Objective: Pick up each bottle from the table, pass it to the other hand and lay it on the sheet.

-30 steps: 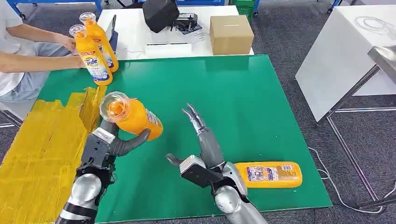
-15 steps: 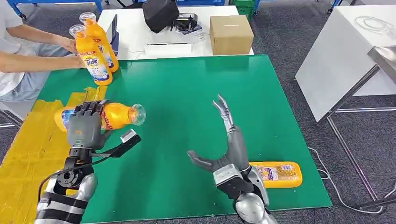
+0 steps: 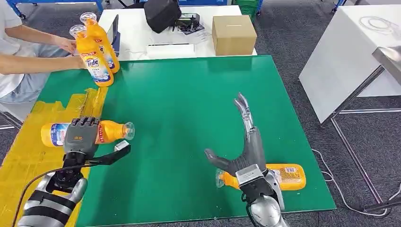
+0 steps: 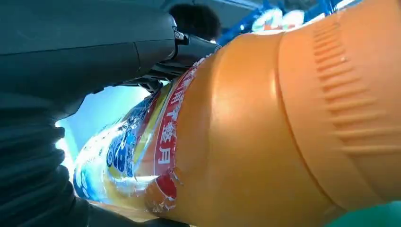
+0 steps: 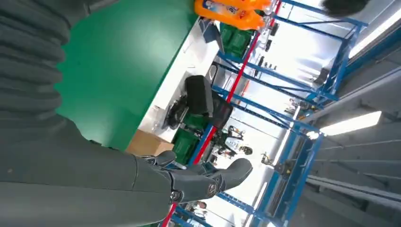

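My left hand [image 3: 81, 137] grips an orange bottle [image 3: 106, 132] that lies on its side, its base over the yellow sheet [image 3: 28, 161] and its clear cap over the green table [image 3: 198, 94]. Close up, the left wrist view shows the orange bottle [image 4: 265, 132] under the dark fingers [image 4: 94, 52]. My right hand [image 3: 243, 151] hangs open with fingers stretched straight, well above a second orange bottle [image 3: 279, 176] lying near the table's front right edge. Two more upright bottles [image 3: 94, 56] stand at the far left, held by a person's hands [image 3: 71, 47].
A person sits at the far left with arms over the table. Behind the green table is a white table with a cardboard box [image 3: 233, 34] and a black bag [image 3: 162, 14]. Another white table [image 3: 350, 52] stands to the right.
My left hand has carried the bottle left and down toward the yellow sheet, turning it flat. My right hand has moved right and back, over the lying bottle.
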Controlling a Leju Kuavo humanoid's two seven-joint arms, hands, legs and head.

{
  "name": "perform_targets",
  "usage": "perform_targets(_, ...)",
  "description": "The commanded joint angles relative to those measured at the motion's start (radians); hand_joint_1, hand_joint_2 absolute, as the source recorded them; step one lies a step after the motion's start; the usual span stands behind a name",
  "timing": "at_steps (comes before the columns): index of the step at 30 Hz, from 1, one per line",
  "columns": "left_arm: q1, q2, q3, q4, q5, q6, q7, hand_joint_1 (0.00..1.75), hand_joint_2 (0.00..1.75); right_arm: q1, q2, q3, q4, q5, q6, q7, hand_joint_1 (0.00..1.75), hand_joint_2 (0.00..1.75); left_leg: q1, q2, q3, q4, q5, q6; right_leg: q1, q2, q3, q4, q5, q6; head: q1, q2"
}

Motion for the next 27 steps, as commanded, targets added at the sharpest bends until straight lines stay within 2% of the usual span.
perform_targets(1,-0.031,0.038,0.015,0.123,-0.003,-0.086,-0.045,1.75,1.75,-0.012,-0.002,-0.060,0.032,0.001,0.010,0.012,0.00,1.75,0.002,0.000,0.003,0.000,-0.001,0.000,0.002,-0.002,0.004,-0.002,0.000,-0.002,0.000,0.000)
perform_targets(8,-0.009,0.058,0.031,0.116,0.027,-0.111,-0.088,1.75,1.75,-0.014,0.001,-0.067,0.045,0.004,0.008,0.013,0.00,1.75,0.002,0.000,0.003,-0.001,-0.001,-0.001,0.002,-0.001,0.004,-0.002,0.000,-0.002,0.000,0.000)
perform_targets(12,0.012,0.091,0.042,0.123,0.079,-0.173,-0.119,1.75,1.75,-0.018,0.005,-0.074,0.063,0.009,0.006,0.016,0.00,1.75,0.002,0.002,0.004,-0.001,-0.001,-0.001,0.002,0.001,0.005,-0.002,0.000,-0.002,0.000,0.000)
perform_targets(22,0.018,0.106,0.055,0.150,0.103,-0.200,-0.105,1.75,1.75,-0.023,0.007,-0.077,0.076,0.011,0.004,0.018,0.00,1.75,0.001,0.001,0.002,-0.001,-0.001,0.000,0.001,0.001,0.003,-0.001,0.000,-0.001,0.000,0.000)
perform_targets(23,0.019,0.100,0.061,0.158,0.111,-0.200,-0.104,0.56,1.75,-0.024,0.008,-0.078,0.079,0.012,0.004,0.019,0.00,1.75,0.001,0.002,0.003,-0.001,-0.001,0.000,0.002,0.001,0.004,-0.002,0.000,-0.002,0.000,0.000)
perform_targets(27,0.021,0.100,0.060,0.160,0.111,-0.200,-0.104,0.56,1.75,-0.024,0.008,-0.078,0.079,0.012,0.004,0.019,0.00,1.75,0.001,0.001,0.002,-0.001,0.000,0.000,0.001,0.000,0.003,-0.001,0.000,-0.001,0.000,0.000)
